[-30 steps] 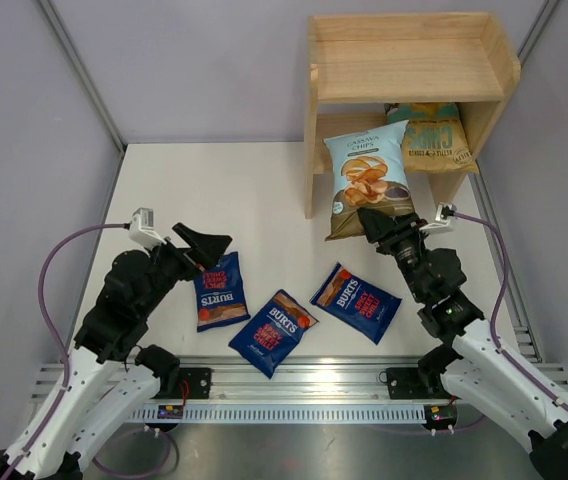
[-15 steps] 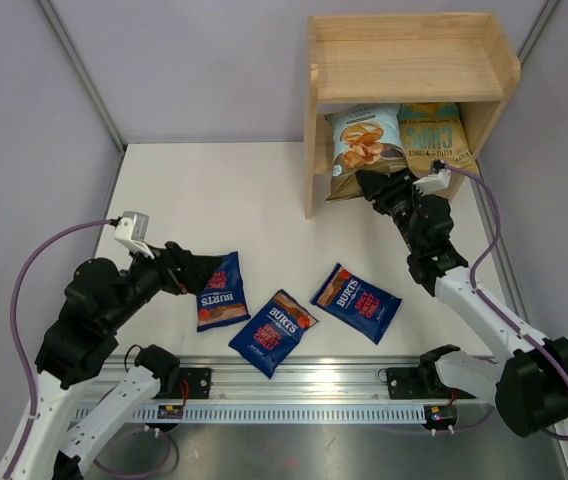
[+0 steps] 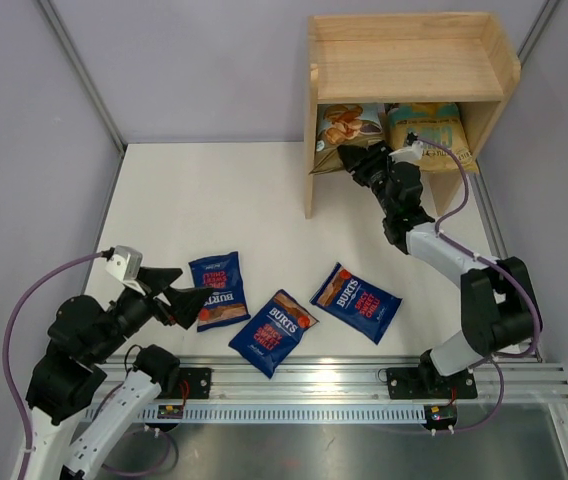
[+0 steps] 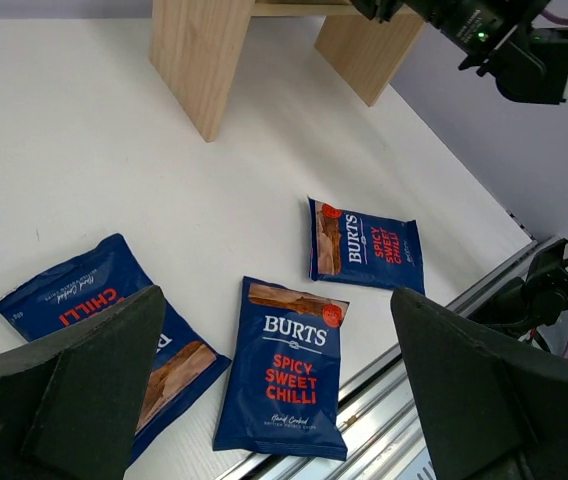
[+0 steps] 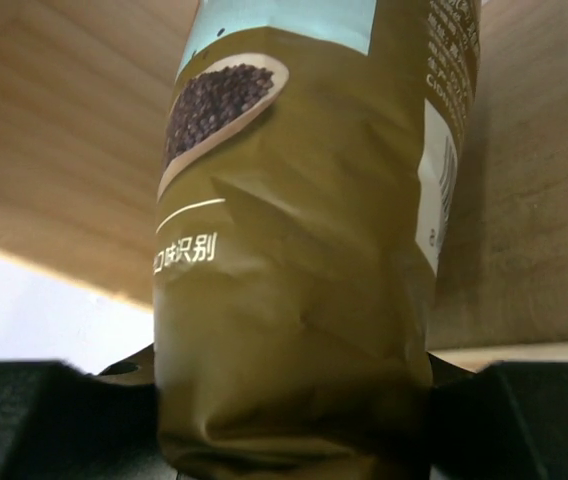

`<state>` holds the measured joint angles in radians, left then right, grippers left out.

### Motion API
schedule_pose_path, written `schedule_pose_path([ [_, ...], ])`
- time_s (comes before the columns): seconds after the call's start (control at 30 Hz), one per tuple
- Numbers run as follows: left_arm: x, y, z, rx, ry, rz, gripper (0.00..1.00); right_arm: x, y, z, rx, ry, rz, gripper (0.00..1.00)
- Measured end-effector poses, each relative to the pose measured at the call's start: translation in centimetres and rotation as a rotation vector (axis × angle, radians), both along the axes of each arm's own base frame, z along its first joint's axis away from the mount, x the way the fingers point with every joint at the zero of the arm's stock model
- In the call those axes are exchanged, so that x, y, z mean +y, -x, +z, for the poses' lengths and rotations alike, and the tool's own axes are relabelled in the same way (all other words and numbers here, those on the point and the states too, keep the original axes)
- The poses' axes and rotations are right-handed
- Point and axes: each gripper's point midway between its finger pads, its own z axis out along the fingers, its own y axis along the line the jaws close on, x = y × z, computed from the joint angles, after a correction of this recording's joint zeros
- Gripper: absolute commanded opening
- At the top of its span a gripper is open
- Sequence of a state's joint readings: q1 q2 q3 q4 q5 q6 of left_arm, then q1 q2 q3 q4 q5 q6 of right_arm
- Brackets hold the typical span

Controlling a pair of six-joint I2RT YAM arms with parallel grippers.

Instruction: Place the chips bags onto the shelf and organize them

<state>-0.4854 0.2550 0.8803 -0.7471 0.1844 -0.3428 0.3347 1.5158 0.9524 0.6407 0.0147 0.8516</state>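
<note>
In the last second my right pincer (image 3: 366, 172) has carried the pale blue bag (image 3: 347, 125) from the front of the shelf (image 3: 404, 65), at the far right corner of the worktop (image 3: 214, 200), into the lower tier. The bag now stands tilted beside the yellow bag (image 3: 426, 130). The pincer is closed on its brown base, so I judge it placed but not yet released.

My left pincer (image 3: 189, 290) has drawn back toward the near left corner – its fingers are wide apart and hold nothing. It hovers just beside the left Burts bag (image 3: 217, 290). This bag, the middle Burts bag (image 3: 273, 332) and the right Burts bag (image 3: 357, 302) lie flat along the near edge – three bags remain to be shelved.
</note>
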Motion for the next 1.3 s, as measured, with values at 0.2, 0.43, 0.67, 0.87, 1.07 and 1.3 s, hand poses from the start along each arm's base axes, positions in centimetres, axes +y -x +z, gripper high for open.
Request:
schedule_pose_path([
  [0.2,0.3,0.8,0.1,-0.040,0.013,-0.005,0.99,1.0,-2.2,-1.9,0.034,-0.042,0.008,0.30],
  [0.43,0.3,0.7,0.0,-0.041,0.014,-0.005,0.99,1.4,-2.9,-2.2,0.043,-0.092,0.000,0.30],
  [0.67,0.3,0.7,0.0,-0.041,0.014,-0.005,0.99,1.9,-3.5,-2.1,0.062,-0.127,-0.018,0.47],
  [0.87,0.3,0.7,0.0,-0.041,0.014,-0.004,0.99,2.1,-3.4,-2.3,0.134,-0.144,-0.022,0.65],
  [1.07,0.3,0.7,0.0,-0.041,0.014,-0.004,0.99,2.3,-1.8,-2.3,0.239,-0.130,-0.016,0.79],
  [1.3,0.4,0.9,0.1,-0.050,0.019,-0.004,0.99,1.6,0.4,-2.1,0.319,-0.119,-0.019,0.76],
])
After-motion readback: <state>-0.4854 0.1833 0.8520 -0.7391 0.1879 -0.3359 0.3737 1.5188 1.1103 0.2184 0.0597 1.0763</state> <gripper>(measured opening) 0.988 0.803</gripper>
